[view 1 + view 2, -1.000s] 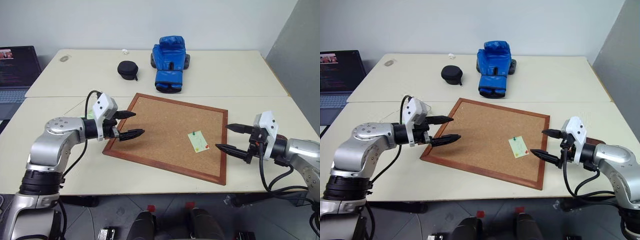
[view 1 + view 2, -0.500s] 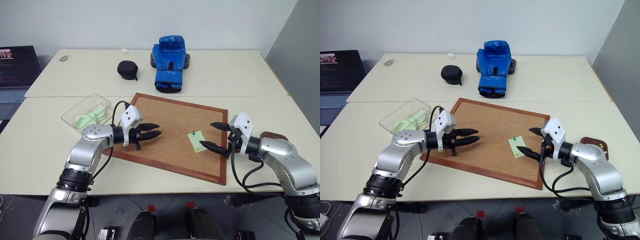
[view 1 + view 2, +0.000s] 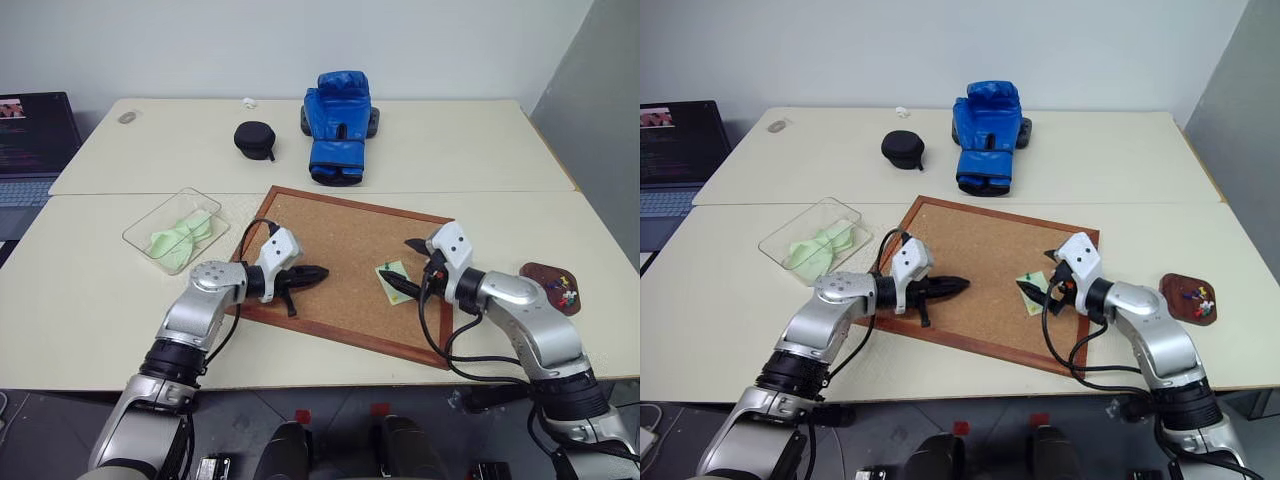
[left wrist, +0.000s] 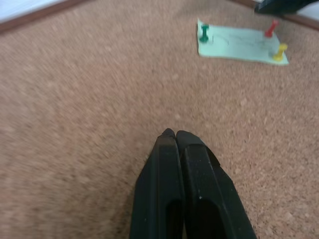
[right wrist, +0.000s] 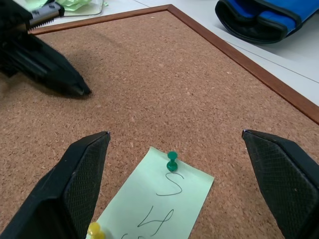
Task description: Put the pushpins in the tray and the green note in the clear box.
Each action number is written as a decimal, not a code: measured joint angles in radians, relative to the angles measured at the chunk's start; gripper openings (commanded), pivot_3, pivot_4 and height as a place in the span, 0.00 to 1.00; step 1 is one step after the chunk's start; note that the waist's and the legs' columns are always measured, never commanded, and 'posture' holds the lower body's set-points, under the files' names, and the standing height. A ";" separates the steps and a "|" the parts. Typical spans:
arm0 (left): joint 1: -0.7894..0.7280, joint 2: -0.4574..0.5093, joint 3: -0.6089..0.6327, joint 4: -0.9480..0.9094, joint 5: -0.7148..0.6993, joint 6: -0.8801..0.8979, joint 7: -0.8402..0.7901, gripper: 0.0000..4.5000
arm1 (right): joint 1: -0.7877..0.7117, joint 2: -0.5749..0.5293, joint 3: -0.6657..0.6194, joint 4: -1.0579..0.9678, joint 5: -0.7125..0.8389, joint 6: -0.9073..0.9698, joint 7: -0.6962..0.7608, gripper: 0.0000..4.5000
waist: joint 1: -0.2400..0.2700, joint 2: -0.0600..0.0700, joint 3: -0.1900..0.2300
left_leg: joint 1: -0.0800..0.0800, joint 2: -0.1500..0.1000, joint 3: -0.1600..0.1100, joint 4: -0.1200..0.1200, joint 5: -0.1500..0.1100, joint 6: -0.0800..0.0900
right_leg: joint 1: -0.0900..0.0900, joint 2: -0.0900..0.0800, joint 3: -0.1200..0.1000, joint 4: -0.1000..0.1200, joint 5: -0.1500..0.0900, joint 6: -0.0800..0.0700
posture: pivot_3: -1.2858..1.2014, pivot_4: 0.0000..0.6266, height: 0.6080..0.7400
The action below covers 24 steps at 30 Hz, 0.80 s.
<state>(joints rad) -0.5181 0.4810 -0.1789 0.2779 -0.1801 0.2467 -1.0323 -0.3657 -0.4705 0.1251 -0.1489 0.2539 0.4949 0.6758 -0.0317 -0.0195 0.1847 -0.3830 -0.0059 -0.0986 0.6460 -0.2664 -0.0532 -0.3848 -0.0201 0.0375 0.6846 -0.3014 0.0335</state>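
My left gripper [image 4: 175, 133]: fingers pressed together with nothing between them, tips low over the bare cork, well apart from the note
My right gripper [image 5: 174, 137]: fingers spread wide, one on each side of the note's upper end, gripping nothing; the tips point across the board toward my left one
Green note [image 5: 157, 206]: lies flat on the corkboard near its right edge, with handwriting on it, pinned in place
Pushpins: a green-headed pin [image 5: 172, 161] stands in one corner of the note, a red-headed pin [image 4: 270, 28] in another; a yellow-headed pin [image 4: 280, 50] also stands in the note near the red one
Corkboard [image 3: 300, 235]: wood-framed, lying skewed on the table in front of me, both my grippers over it
Tray [image 3: 1175, 291]: small reddish-brown dish on the table to my right, beyond the board's edge, with a few coloured pins already in it
Clear box [image 3: 148, 228]: on the table to my left, just off the board's corner, holding pale green crumpled paper
Farther back: a blue boxing glove [image 3: 338, 125] and a small round black case [image 3: 256, 137] on the rear table, and a laptop [image 3: 30, 135] at the far left
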 measured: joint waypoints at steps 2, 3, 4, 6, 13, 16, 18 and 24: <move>-0.008 0.000 -0.009 0.005 0.017 -0.010 0.002 0.01 | -0.013 0.009 0.016 0.024 -0.003 0.000 0.003 1.00 | 0.000 0.001 0.000 | 0.001 0.000 0.000 0.000 0.000 0.000 | 0.000 0.000 0.000 0.001 0.000 0.000 | 0.52 0.24 1.00; -0.010 -0.002 -0.011 0.005 0.022 -0.014 0.003 0.01 | -0.017 0.014 0.021 0.033 -0.004 0.000 0.006 1.00 | 0.000 0.001 0.000 | 0.001 0.000 0.000 0.000 0.000 0.000 | 0.000 0.000 0.000 0.001 0.000 0.000 | 0.52 0.24 1.00; -0.010 -0.005 -0.011 0.005 0.024 -0.016 0.004 0.01 | -0.020 0.016 0.027 0.043 -0.007 0.000 0.011 1.00 | 0.000 0.001 -0.001 | 0.001 0.000 0.000 0.000 0.000 0.000 | 0.000 0.000 0.000 0.002 0.000 0.000 | 0.52 0.24 1.00; -0.009 -0.006 -0.011 0.005 0.025 -0.016 0.003 0.01 | -0.022 0.018 0.036 0.059 -0.009 -0.004 0.019 1.00 | 0.000 0.001 -0.001 | 0.001 0.000 0.000 0.000 0.000 0.000 | 0.000 0.000 0.001 0.002 0.000 0.000 | 0.52 0.24 1.00; 0.004 0.003 -0.009 -0.016 0.025 0.005 0.001 0.01 | -0.050 0.051 0.059 0.149 -0.043 -0.044 0.023 1.00 | -0.001 0.001 -0.001 | 0.002 0.000 0.000 0.000 0.000 0.000 | 0.000 0.000 0.001 0.003 0.000 0.000 | 0.52 0.24 1.00; 0.015 0.012 -0.007 -0.031 0.026 0.010 0.003 0.00 | -0.064 0.059 0.059 0.181 -0.045 -0.055 0.025 0.91 | -0.004 0.001 -0.001 | 0.002 0.000 0.000 0.000 0.000 0.000 | 0.000 0.000 0.001 0.004 0.000 0.000 | 0.52 0.24 1.00; 0.019 0.019 -0.006 -0.041 0.026 0.013 0.006 0.00 | -0.075 0.063 0.059 0.198 -0.046 -0.066 0.028 0.80 | -0.005 0.001 -0.001 | 0.003 0.000 0.000 0.000 0.000 0.000 | 0.000 0.000 0.002 0.004 0.000 0.000 | 0.52 0.24 1.00; 0.028 0.025 -0.005 -0.062 0.026 0.030 0.013 0.00 | -0.085 0.069 0.057 0.225 -0.048 -0.094 0.036 0.53 | -0.008 0.001 -0.001 | 0.003 0.000 0.000 0.000 0.000 0.000 | 0.000 0.000 0.002 0.005 0.000 0.000 | 0.52 0.24 1.00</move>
<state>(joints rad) -0.4899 0.5060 -0.1834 0.2156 -0.1542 0.2769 -1.0196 -0.4507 -0.4013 0.1817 0.0764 0.2055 0.4012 0.7116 -0.0396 -0.0188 0.1836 -0.3801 -0.0058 -0.0984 0.6463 -0.2664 -0.0531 -0.3850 -0.0200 0.0392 0.6893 -0.3014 0.0335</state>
